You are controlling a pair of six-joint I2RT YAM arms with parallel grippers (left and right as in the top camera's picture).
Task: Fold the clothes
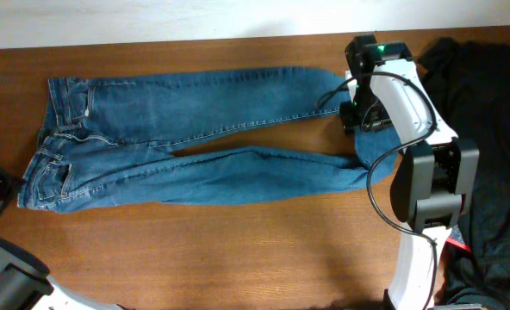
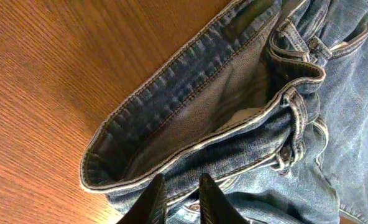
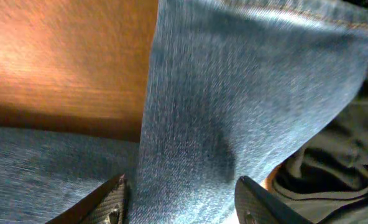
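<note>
Right pincer [image 3: 181,202] first: its two fingers stand well apart, and a band of blue denim fills the space between them. The wrist view is blurred, so I cannot tell whether they actually bite the cloth or only straddle it. That band is a leg end of the jeans [image 1: 152,103]. It runs from the fingers up to the top of the wrist picture. The brown wood of the table [image 1: 238,250] shows to its left, and more denim lies flat in the lower left corner.

Over to the left pincer [image 2: 181,186]: the fingers are nearly pressed together, with only a narrow slit between them and denim showing through it. The tips sit over the jeans just below the waistband [image 2: 171,87], which gapes open toward the camera. I cannot tell whether they are pinching or only close above the cloth.

From overhead, the jeans lie stretched out full length across the table, not folded. The waist is at the left end, and both legs run to the right in a narrow V. The white right arm [image 1: 410,95] reaches over the leg ends, and the nearer leg passes under it. Past that arm, a heap of dark cloth [image 1: 496,129] covers the right edge of the table.
</note>
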